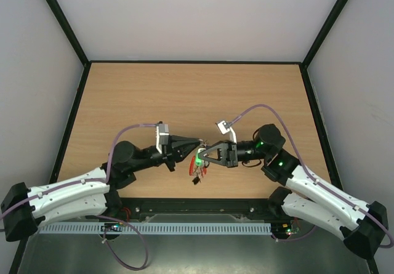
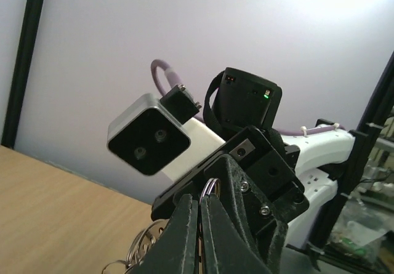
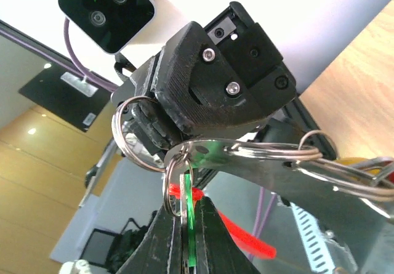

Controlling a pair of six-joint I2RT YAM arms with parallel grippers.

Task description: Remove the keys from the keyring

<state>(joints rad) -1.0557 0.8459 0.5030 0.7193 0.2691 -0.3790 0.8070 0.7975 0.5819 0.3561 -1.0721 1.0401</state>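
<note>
Keys (image 1: 197,174) hang in a bunch close to the table's near edge, just below my two meeting grippers. Right gripper (image 1: 199,157): fingers pressed together on a green-headed key (image 3: 191,225), with a red sleeve (image 3: 243,234) trailing beside it. Left gripper (image 1: 197,143): tips closed on the silvery keyring (image 3: 114,132), which links through further rings to the bunch. Both my tools are raised off the table (image 1: 184,95). Beyond them the wooden top stretches open to its black-framed far edge. The side edges lie well apart from either gripper.
</note>
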